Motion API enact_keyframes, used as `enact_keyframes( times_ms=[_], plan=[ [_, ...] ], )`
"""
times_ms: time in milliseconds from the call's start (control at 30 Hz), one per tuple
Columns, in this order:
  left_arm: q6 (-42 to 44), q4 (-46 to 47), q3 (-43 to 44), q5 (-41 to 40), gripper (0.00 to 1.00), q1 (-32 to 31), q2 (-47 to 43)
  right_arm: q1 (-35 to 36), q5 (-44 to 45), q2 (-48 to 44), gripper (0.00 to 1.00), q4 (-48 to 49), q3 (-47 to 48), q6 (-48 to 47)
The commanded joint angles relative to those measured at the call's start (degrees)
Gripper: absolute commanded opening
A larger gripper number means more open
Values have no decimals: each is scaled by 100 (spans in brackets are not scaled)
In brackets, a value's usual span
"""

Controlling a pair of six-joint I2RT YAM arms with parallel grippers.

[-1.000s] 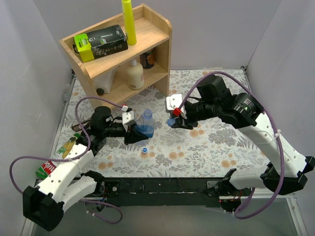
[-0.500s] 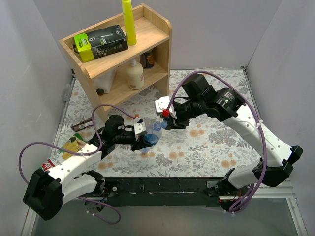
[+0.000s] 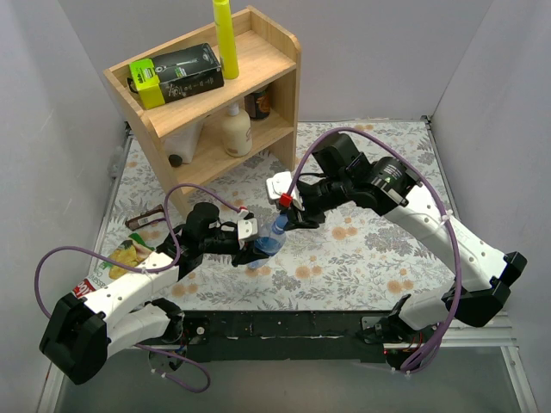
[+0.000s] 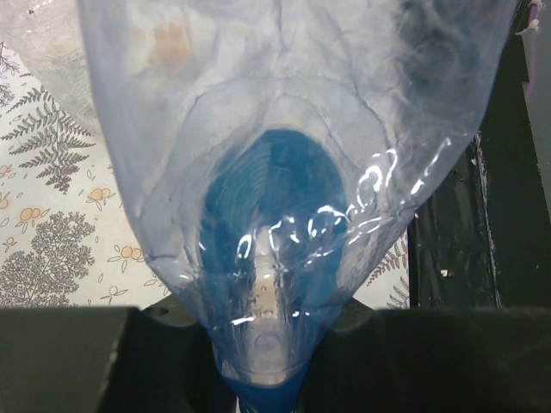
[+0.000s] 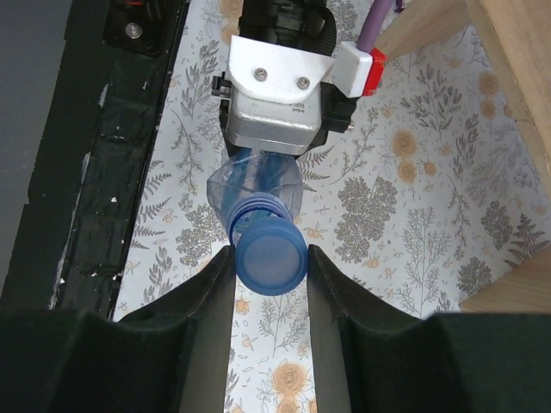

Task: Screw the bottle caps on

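A clear bottle with blue liquid inside lies tilted above the floral mat, neck towards the right arm. My left gripper (image 3: 250, 237) is shut on its base end. In the left wrist view the bottle (image 4: 275, 172) fills the frame, its end pinched at my left gripper (image 4: 263, 348). My right gripper (image 3: 288, 220) is shut on a blue cap (image 3: 278, 225) at the bottle's mouth. In the right wrist view the blue cap (image 5: 270, 258) sits between both fingers of my right gripper (image 5: 270, 268), and the neck threads (image 5: 251, 211) show just behind it.
A wooden shelf (image 3: 280, 64) stands at the back left with a yellow tube (image 3: 225, 34), a black and green box (image 3: 176, 73) and a cream lotion bottle (image 3: 237, 131). Snack packets (image 3: 120, 255) lie by the left edge. The black front rail (image 3: 284, 327) runs along the near side.
The left arm has swung the bottle right and tipped its neck towards the right arm. The right arm has moved left and brought the blue cap to the bottle's mouth.
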Motion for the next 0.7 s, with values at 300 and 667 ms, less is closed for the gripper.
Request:
enact_keyframes(
  times_ms=[300, 667],
  plan=[
    [138, 288, 171, 6, 3, -35, -89, 123, -226, -29, 31, -38, -220, -202],
    [-64, 710, -5, -152, 0, -35, -150, 123, -420, 200, 31, -724, 27, -580]
  ],
)
